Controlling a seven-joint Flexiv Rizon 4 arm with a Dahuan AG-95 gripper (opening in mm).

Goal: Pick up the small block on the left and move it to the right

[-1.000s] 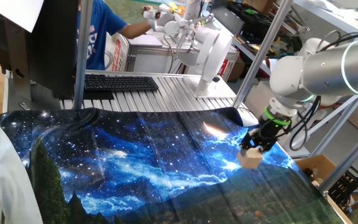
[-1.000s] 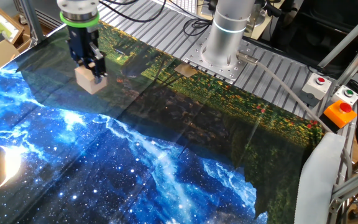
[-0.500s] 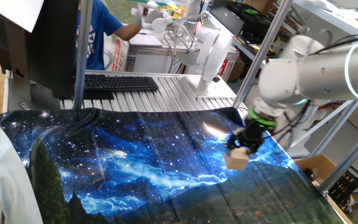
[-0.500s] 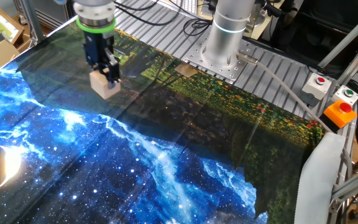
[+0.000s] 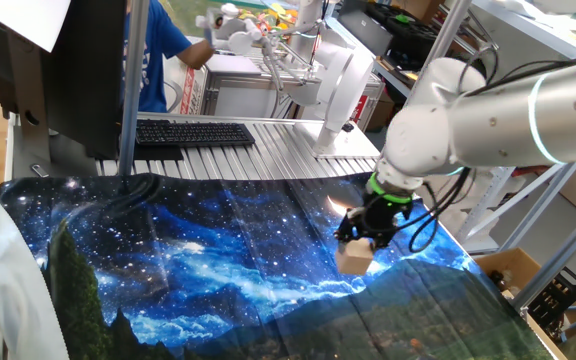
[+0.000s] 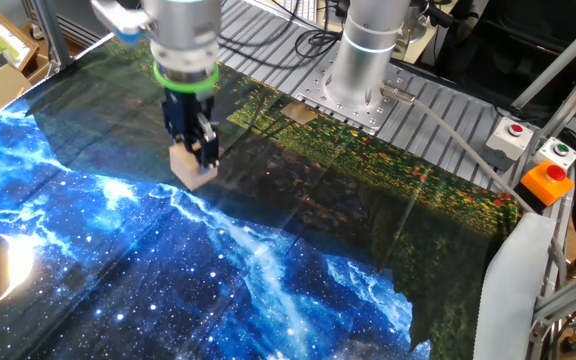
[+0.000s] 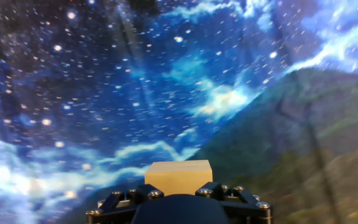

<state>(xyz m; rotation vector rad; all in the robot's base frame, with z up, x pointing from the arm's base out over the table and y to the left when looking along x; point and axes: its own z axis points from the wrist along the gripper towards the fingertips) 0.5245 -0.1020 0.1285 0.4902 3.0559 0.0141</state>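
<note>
Wood is what the small block (image 5: 355, 258) appears to be: a pale tan cube with plain flat faces and sharp edges, so it likely handles as light, rigid and not fragile. It hangs in the gripper (image 5: 359, 240) above the starry blue cloth (image 5: 198, 250) that covers the table, clear of the fabric in both fixed views. The two black fingers are closed onto opposite side faces of the cube, gripping its upper part while the lower half shows below them (image 6: 194, 168). In the hand view the block's top edge (image 7: 178, 175) sits just ahead of the gripper body, roughly centred between the fingers.

Flat parallel faces suit a pinch like this, and a hold across the middle of two opposite sides seems the sound choice. Bare wood against the finger pads probably gives fair friction, though a smooth face could slip if the grip is light. Being stiff, the cube should not deform under a firm squeeze. The soft cloth may wrinkle beneath it at set-down.
</note>
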